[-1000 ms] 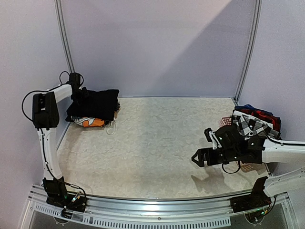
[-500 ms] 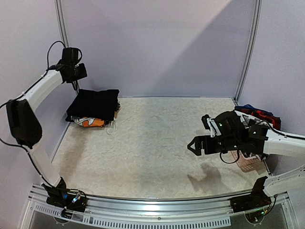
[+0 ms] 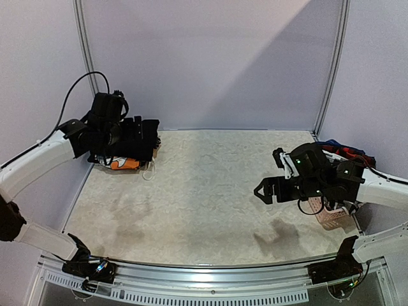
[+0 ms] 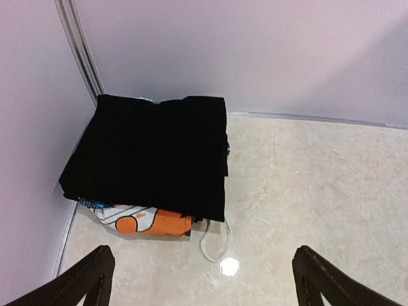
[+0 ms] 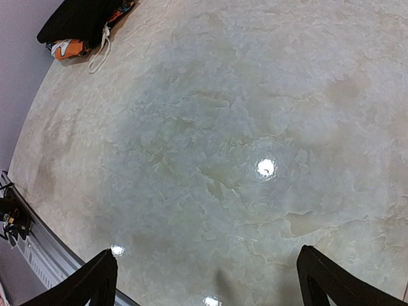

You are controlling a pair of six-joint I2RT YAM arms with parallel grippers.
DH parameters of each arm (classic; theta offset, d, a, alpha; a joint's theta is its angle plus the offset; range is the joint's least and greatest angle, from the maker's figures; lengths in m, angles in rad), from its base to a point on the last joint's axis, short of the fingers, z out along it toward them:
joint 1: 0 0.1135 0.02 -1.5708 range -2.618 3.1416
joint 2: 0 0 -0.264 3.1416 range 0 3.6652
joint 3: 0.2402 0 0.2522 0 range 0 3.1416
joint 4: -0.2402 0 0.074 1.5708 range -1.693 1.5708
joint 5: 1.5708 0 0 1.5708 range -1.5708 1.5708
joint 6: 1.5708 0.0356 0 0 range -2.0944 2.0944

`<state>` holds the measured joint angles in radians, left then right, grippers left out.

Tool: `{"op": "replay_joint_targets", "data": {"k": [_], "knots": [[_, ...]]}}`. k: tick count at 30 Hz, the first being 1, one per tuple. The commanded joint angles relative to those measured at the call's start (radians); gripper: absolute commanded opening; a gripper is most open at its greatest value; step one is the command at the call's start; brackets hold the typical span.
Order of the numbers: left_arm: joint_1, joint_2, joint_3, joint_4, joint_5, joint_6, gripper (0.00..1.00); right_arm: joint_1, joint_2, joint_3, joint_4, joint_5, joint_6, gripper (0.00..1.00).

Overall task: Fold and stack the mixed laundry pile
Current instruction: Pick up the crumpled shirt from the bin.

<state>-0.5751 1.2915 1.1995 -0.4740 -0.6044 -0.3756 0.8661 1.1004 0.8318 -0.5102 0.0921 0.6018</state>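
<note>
Nearest me, the curved metal front rail [image 3: 204, 284] carries both arm bases. Beyond it the pale marbled tabletop [image 3: 191, 210] lies bare across the middle, and that is my best working room. My right gripper [image 5: 207, 280] hangs over that bare stretch with its fingers spread wide and nothing between them. Just behind its arm, at the right edge, sits the pink perforated plastic basket [image 3: 331, 220], with the red and navy plaid garment [image 3: 347, 152] heaped at the back. The arm hides most of the unfolded pile, so I cannot tell how much is there. My worry on this side is that the forearm lies across the basket. A quick swing back could knock it or drag cloth over the right edge, which is close.

Farther off, in the far left corner, the folded large black garment [image 4: 153, 153] tops the stack. An orange, white and blue printed piece [image 4: 150, 222] pokes out underneath, and a loose white cord loop [image 4: 213, 245] trails onto the table. My left gripper [image 4: 204, 280] hovers by this stack, fingers wide apart and empty. If I drop or sweep carelessly, a finger may catch the cord or the top fold and pull the stack askew. The lilac left wall [image 4: 32, 127] and the grey metal corner post [image 4: 80, 48] hem the stack in, so I judge the only free way out is toward the table's middle.
</note>
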Motion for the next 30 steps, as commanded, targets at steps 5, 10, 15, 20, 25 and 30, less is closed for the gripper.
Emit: {"op": "replay_joint_targets", "data": {"k": [5, 10, 15, 20, 25, 30], "knots": [[-0.181, -0.215, -0.177, -0.087, 0.037, -0.085, 0.99, 0.009, -0.054, 0.052, -0.134, 0.23, 0.04, 0.99], [-0.238, -0.262, -0.307, -0.106, 0.071, -0.155, 1.0, 0.009, -0.088, 0.052, -0.147, 0.295, 0.019, 0.99], [-0.302, -0.305, -0.392, -0.104, 0.093, -0.184, 0.99, 0.009, -0.055, 0.126, -0.178, 0.347, -0.019, 0.99], [-0.333, -0.348, -0.465, -0.076, 0.103, -0.188, 0.98, 0.007, -0.006, 0.181, -0.21, 0.389, -0.058, 0.99], [-0.335, -0.388, -0.541, -0.022, 0.078, -0.202, 0.96, -0.001, -0.009, 0.193, -0.203, 0.464, -0.056, 0.99], [-0.337, -0.425, -0.58, -0.006, 0.091, -0.203, 0.94, -0.122, 0.017, 0.204, -0.242, 0.471, -0.022, 0.99]]}}
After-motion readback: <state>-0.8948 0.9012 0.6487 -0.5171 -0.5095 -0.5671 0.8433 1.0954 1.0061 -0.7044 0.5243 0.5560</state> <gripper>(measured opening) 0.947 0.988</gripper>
